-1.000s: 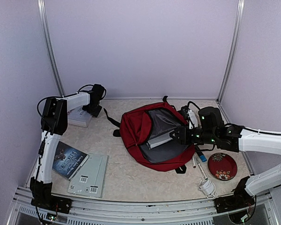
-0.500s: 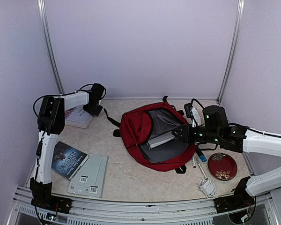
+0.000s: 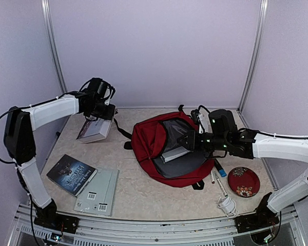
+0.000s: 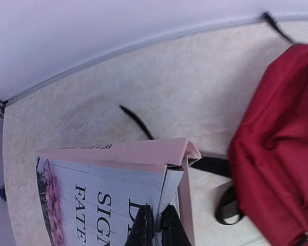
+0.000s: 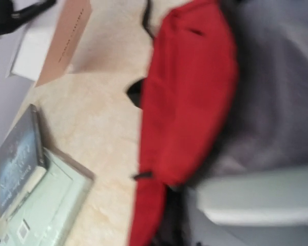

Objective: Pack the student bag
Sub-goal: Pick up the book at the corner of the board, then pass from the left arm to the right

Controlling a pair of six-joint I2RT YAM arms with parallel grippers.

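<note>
The student bag (image 3: 145, 139) lies unzipped in the middle of the table, its grey lining showing, and a pale grey book (image 3: 174, 152) lies inside it. My left gripper (image 3: 99, 116) is shut on the cover edge of a pink-spined book (image 3: 95, 131), which hangs tilted above the back left corner. The left wrist view shows both fingertips (image 4: 143, 228) pinching that book (image 4: 108, 174), with the bag (image 4: 277, 154) to the right. My right gripper (image 3: 185, 141) hovers over the bag's open mouth. The right wrist view is blurred: it shows the bag's red wall (image 5: 190, 92) and the grey book (image 5: 256, 200), while the jaws do not show clearly.
A dark blue book (image 3: 72, 174) and a pale green one (image 3: 98, 190) lie at the front left. Right of the bag are a blue marker (image 3: 219, 169), a pen (image 3: 213, 177), a red plate (image 3: 243, 181) and a coiled white cable (image 3: 227, 205). Purple walls enclose the table.
My left gripper has closed on the pink-spined book and lifted it off the table, swinging it slightly right. My right gripper has shifted left over the bag's opening.
</note>
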